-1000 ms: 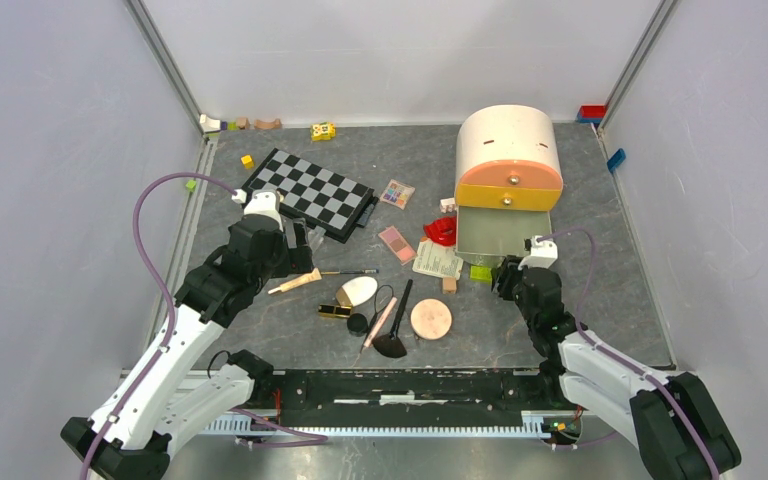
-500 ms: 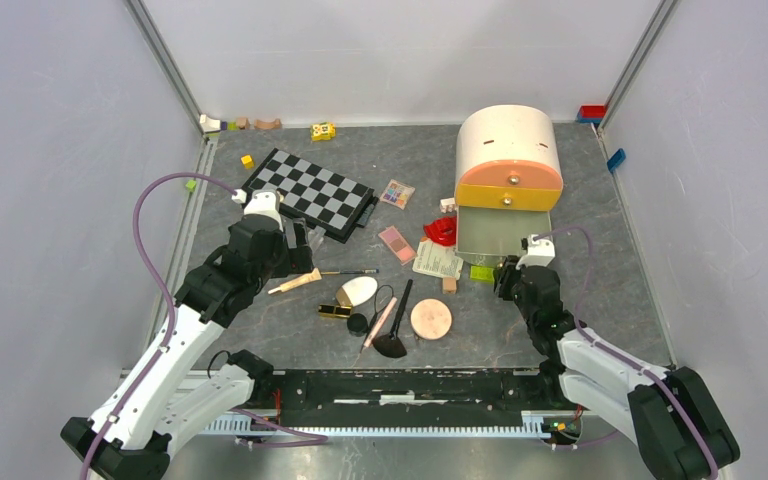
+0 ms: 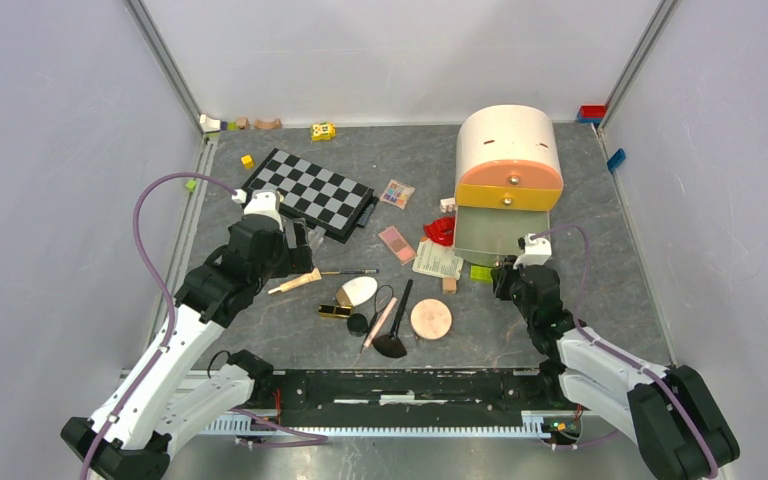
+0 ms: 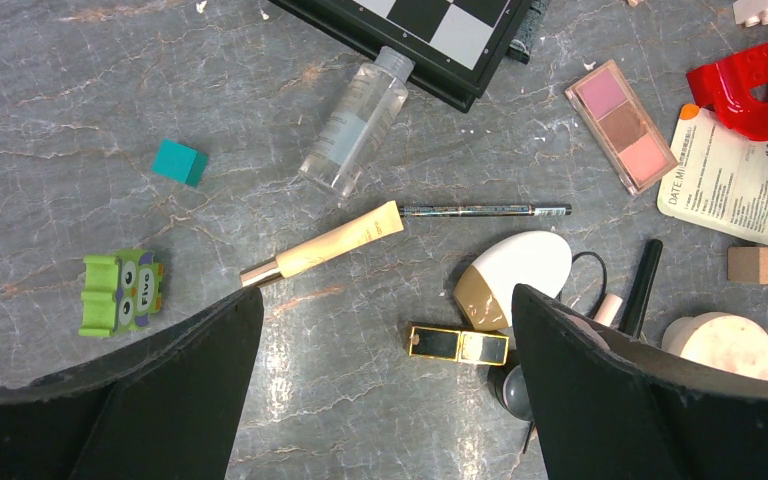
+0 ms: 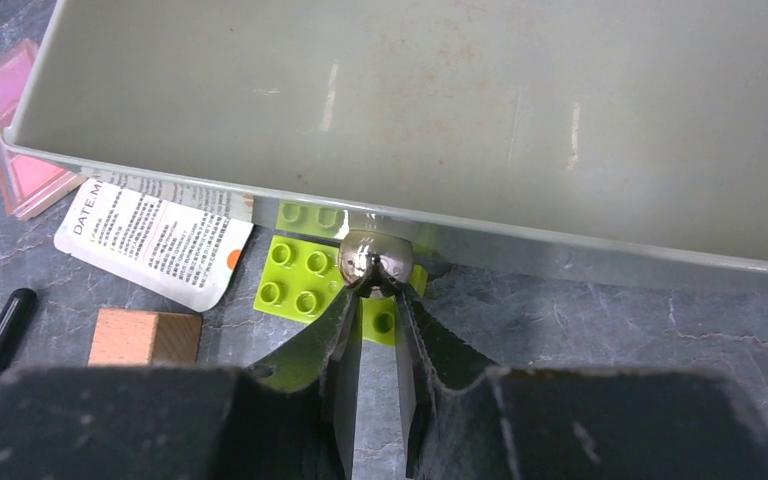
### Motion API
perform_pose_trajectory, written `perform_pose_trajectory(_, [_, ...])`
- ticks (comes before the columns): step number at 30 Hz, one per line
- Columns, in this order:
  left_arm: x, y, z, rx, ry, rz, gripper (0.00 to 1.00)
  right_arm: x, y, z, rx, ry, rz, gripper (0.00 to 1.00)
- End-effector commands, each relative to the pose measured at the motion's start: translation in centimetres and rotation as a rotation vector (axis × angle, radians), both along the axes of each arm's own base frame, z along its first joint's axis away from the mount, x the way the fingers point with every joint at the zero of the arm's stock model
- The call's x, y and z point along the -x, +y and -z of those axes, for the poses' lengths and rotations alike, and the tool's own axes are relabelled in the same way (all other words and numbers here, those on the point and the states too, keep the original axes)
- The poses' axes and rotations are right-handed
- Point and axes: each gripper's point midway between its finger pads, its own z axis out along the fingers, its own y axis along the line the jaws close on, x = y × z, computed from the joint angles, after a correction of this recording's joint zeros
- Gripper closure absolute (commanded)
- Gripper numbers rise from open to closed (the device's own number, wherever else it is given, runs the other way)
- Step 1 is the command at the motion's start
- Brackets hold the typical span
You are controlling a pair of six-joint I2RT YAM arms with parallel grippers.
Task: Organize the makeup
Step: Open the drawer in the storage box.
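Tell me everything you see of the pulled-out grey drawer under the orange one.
The pale grey plastic drawer is pulled out from the bottom of the rounded white-and-orange cabinet, empty, its floor scuffed. The right gripper pinches the round metal knob on its front. A lime-green studded brick lies at its front edge.

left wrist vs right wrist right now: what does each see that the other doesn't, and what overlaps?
Left wrist only: the open left gripper, clear bottle, teal cube, green monster toy, cream tube, white oval, black-gold tube.
Right wrist only: the open drawer and the right gripper with fingertips pinched on the drawer knob.
Both: pink palette, white sachet, wooden block, lime brick.
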Motion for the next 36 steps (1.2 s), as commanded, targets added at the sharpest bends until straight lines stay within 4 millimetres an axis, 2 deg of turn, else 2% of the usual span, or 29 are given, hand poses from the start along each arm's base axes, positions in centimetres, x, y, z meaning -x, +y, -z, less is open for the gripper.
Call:
perform_pose_trajectory(1, [-0.4,-0.2,-0.8,0.007,-0.035,0.015,0.0,-0.8,0.9,-2.2,-0.044,-0.078,-0.019,0.76])
perform_pose_trajectory(4, [-0.4,-0.2,-0.9,0.007,-0.036,0.015,0.0,-0.7,0.7,-2.2,-0.04,-0.074,-0.013,0.75])
perform_pose_trajectory(14, [-0.4,-0.3,-0.9,0.01,-0.036,0.017,0.0,-0.3,-0.7,-2.7,-0.014,-0.076,0.049,0.52])
perform_pose_trajectory(24, [-0.3,-0.2,-1.3,0.019,-0.052,0.015,0.0,0.1,-0.5,-4.3,-0.023,-0.089,0.027,0.51])
perform_pose_trajectory(31, [-0.1,-0.4,-1.6,0.035,-0.06,0.03,0.0,-0.1,-0.3,-5.5,-0.014,-0.071,0.018,0.54])
perform_pose_trajectory(36, [0.1,-0.6,-1.7,0.049,-0.066,0.044,0.0,0.0,-0.1,-6.7,-0.003,-0.064,-0.002,0.51])
